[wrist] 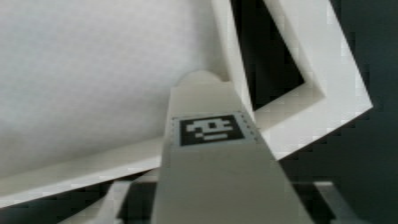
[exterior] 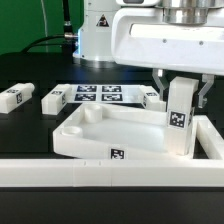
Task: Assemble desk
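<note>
Gripper [exterior: 183,92] hangs over the exterior view's right end of the tabletop [exterior: 85,148], its fingers [exterior: 162,87] opening around the top of the upright leg [exterior: 180,125], one on each side. The leg stands vertical at the tabletop's near right corner, tag facing the camera; cannot tell if it is seated in the socket.

Wrist view: the same leg [wrist: 214,175] fills the centre, its tag [wrist: 212,130] is readable, and the tabletop floor [wrist: 89,80] and rim lie beyond.

The tabletop lies mid-table, open side up, just behind the long low wall [exterior: 100,176]. Three loose legs lie flat on the black table [exterior: 30,125]: far-left leg [exterior: 18,98], second leg [exterior: 55,98], third leg [exterior: 152,98] beside the gripper. The marker board [exterior: 97,94] lies between the second and third legs.
</note>
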`<control>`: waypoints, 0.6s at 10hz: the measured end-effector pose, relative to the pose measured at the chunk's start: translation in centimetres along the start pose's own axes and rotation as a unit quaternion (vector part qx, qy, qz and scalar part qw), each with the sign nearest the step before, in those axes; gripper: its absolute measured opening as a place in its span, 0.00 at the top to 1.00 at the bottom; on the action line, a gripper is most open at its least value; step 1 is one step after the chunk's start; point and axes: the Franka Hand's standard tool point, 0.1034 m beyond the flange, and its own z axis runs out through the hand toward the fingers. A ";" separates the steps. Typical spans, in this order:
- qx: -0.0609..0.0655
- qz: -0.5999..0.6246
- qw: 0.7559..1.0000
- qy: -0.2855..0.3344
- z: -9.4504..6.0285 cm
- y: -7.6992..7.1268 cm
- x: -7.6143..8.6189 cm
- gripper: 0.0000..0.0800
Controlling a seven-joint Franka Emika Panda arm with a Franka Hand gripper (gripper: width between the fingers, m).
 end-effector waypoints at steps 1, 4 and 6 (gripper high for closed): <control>0.002 -0.012 1.000 0.001 -0.1 -0.1 0.0 0.53; 0.011 -0.095 0.995 0.002 -2.0 0.2 -1.1 0.19; 0.018 -0.115 0.993 0.001 -3.5 1.6 -2.4 0.19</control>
